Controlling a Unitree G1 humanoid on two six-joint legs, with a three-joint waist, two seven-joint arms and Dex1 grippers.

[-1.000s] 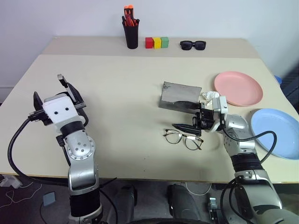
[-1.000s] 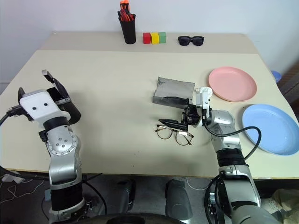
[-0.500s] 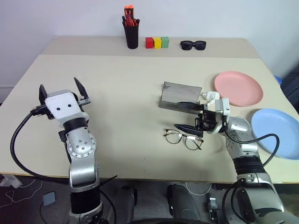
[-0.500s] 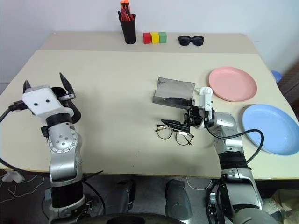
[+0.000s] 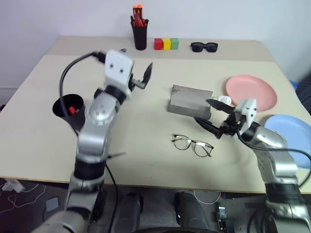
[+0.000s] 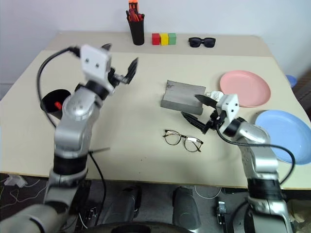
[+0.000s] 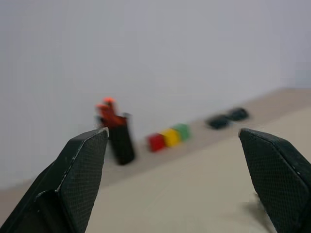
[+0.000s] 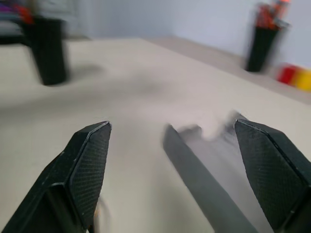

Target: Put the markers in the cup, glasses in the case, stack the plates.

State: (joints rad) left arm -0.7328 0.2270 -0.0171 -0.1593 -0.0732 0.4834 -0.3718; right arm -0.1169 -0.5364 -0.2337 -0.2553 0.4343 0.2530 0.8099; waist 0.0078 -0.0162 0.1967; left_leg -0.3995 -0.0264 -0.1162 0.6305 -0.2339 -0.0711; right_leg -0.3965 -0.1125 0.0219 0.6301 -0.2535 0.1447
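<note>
- The case (image 5: 190, 102) lies open on the worktop (image 5: 146, 145); glasses (image 5: 192, 144) just in front of it.
- Right gripper (image 5: 212, 116), fingers spread and empty, beside the case.
- Left gripper (image 5: 141, 77), fingers spread, raised left of the case.

Even, bright overhead light is washing the bench (image 5: 146, 82), casting only soft, short shadows. The left arm is smearing with motion blur. Both wrist views are blurring heavily; the pen holder (image 7: 119, 141) is showing out of focus.
</note>
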